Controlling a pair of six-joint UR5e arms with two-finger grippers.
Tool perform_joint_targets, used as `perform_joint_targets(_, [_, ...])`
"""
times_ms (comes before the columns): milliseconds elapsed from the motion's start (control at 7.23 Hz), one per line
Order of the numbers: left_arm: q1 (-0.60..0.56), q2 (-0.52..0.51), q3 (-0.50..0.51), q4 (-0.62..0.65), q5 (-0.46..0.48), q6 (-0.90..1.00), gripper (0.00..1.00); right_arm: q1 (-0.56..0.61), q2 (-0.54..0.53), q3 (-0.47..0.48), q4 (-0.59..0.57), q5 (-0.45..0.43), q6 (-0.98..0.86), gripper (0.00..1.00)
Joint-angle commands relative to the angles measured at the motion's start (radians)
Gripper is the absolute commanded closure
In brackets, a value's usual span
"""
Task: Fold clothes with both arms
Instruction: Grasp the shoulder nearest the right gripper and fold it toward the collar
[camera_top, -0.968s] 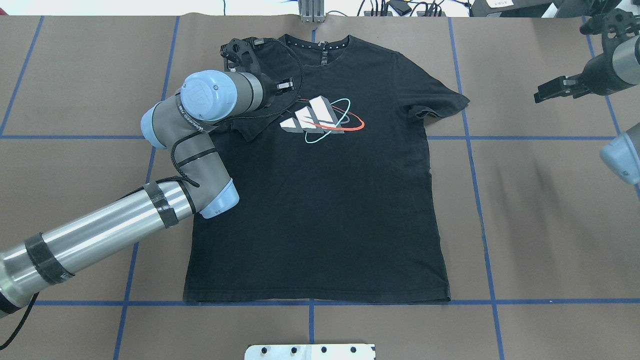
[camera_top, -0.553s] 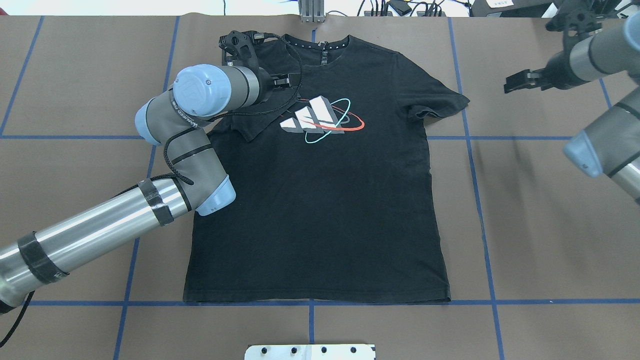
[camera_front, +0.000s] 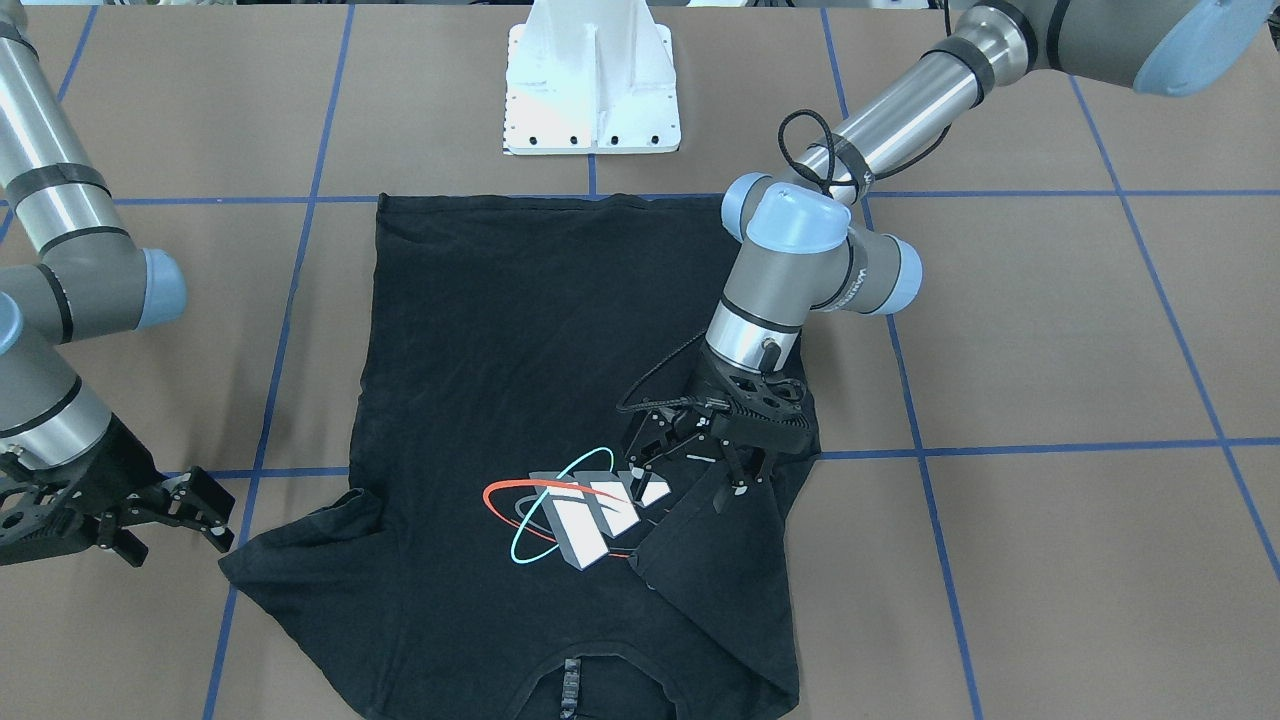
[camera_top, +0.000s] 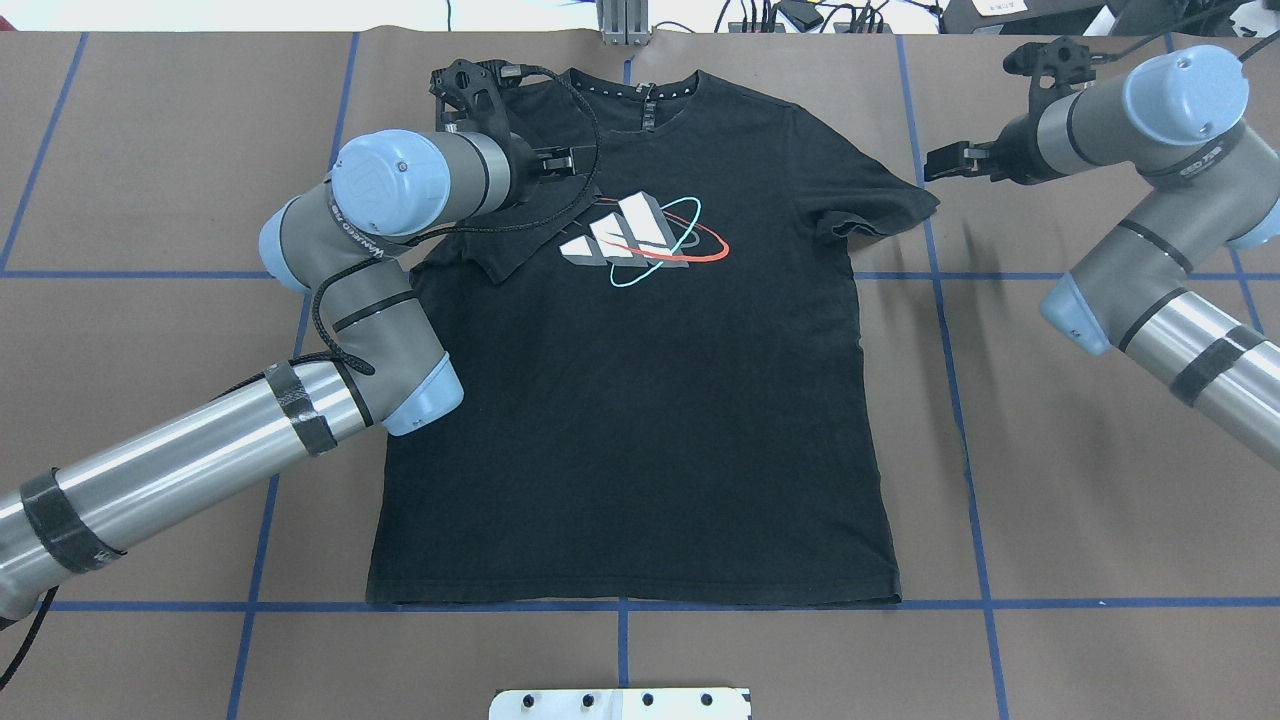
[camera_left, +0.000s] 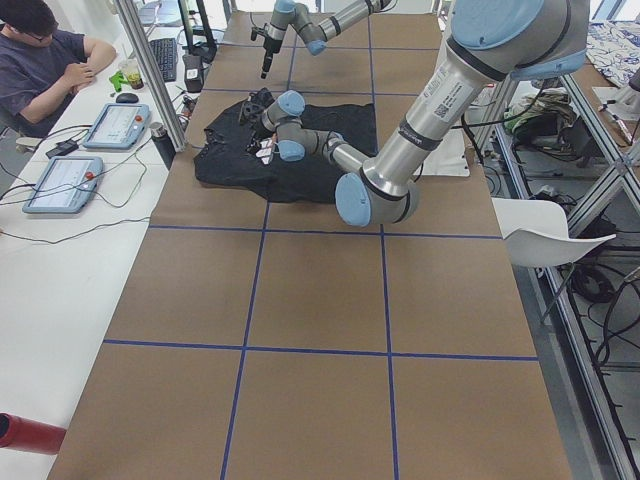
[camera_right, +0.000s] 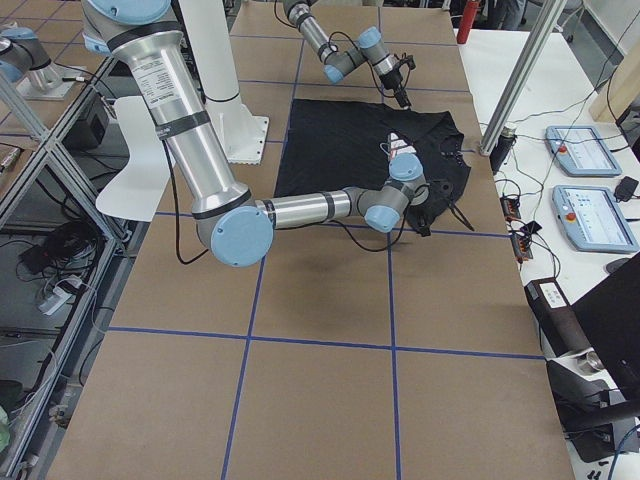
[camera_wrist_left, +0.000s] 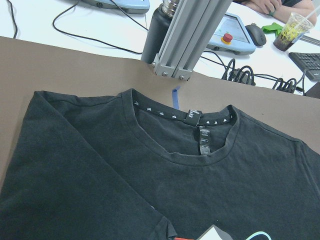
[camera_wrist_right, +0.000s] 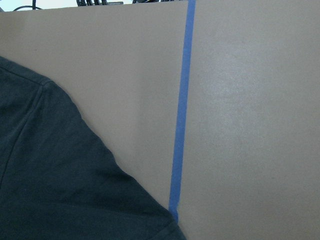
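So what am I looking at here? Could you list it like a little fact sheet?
garment: black T-shirt, flat, logo facing up
fold so far: one folded sleeve, its edge reaching the logo
left arm: jaws open over the folded sleeve
right arm: jaws open, just off the other sleeve, not touching
surface: brown table with blue tape lines

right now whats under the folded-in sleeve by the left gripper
Only the black T-shirt's own chest, beside the logo. The folded sleeve hides whatever else lies beneath it.
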Motion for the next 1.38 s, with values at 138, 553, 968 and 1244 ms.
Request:
perform_joint_targets(138, [0.002, 0.007, -0.003, 0.0, 0.001, 0.0, 0.0, -0.052, 0.022, -0.091, 0.104, -0.078, 0.043, 0.25])
perform_joint_targets(553, [0.002, 0.007, -0.003, 0.0, 0.001, 0.0, 0.0, -0.074, 0.037, -0.115, 0.107, -0.109, 0.043, 0.37])
perform_joint_targets(968, [0.002, 0.008, -0.003, 0.0, 0.001, 0.0, 0.0, -0.071, 0.036, -0.114, 0.107, -0.107, 0.044, 0.99])
perform_joint_targets(1244, [0.002, 0.008, -0.001, 0.0, 0.001, 0.002, 0.0, -0.056, 0.037, -0.1, 0.107, -0.104, 0.039, 1.0])
